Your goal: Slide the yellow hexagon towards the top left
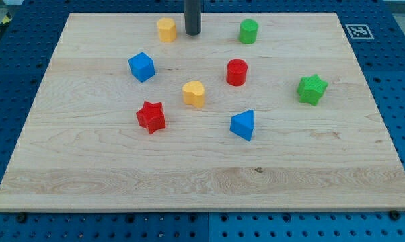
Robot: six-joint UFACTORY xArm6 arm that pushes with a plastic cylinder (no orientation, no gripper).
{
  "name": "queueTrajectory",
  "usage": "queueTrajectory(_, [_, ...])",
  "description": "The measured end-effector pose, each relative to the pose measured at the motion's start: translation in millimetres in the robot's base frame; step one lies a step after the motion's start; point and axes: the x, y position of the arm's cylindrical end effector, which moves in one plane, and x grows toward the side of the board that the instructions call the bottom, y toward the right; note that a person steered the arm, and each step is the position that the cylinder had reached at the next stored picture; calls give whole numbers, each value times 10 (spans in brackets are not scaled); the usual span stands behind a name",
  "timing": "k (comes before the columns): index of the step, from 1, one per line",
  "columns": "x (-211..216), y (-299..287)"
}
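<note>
Wooden board (68, 175) on a blue pegboard table, yellow hexagon (166, 30) at the far edge left of centre, the tip (192, 33) just beside its right, no gripper on the rod, green cylinder (248, 31) further right, yellow heart (194, 93) mid-board

the rod (192, 17) is cut off by the view's top edge.
</note>
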Motion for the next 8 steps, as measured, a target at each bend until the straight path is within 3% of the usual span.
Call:
queueTrajectory(3, [189, -387])
queueTrajectory(8, [-222, -610])
